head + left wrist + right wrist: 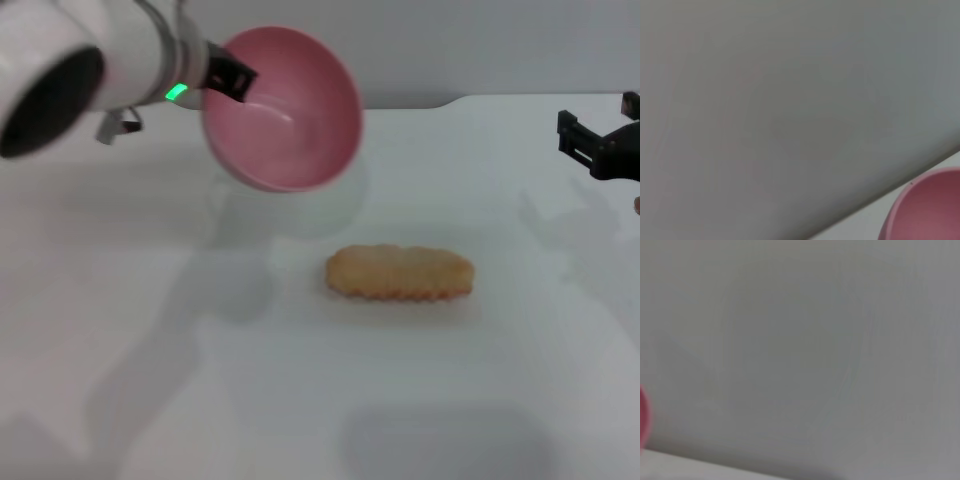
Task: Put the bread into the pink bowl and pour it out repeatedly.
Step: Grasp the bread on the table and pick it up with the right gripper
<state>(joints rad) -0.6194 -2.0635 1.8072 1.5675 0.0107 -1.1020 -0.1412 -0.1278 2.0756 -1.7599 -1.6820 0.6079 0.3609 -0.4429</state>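
The left gripper [232,76] is raised at the far left of the scene, above the white table [300,400], and its dark fingers are clamped on the rim of the pink bowl [285,108]. The bowl hangs clear of the table, tipped steeply on its side so that its open mouth faces toward the near right; its glossy inside is in plain view and holds nothing. A soft shadow of the bowl falls on the tabletop just beneath it. A small green light [176,92] glows on the left wrist, close behind the fingers.

The bread [400,272] lies flat on the table near the middle of the scene, nearer than the bowl and a little to its right, well apart from both grippers. Its long side runs left to right, and its near edge shows a scalloped, ridged outline.

The right gripper [600,125] is at the far right edge of the scene, holding nothing and well apart from the bread; its dark fingers seem to stand apart, though only part of it is in view.

In the left wrist view a curved piece of the pink bowl shows in one corner against a pale grey wall [790,100], with a strip of table beside it. The right wrist view shows mostly the same grey wall and a thin pink sliver of the bowl at one edge.
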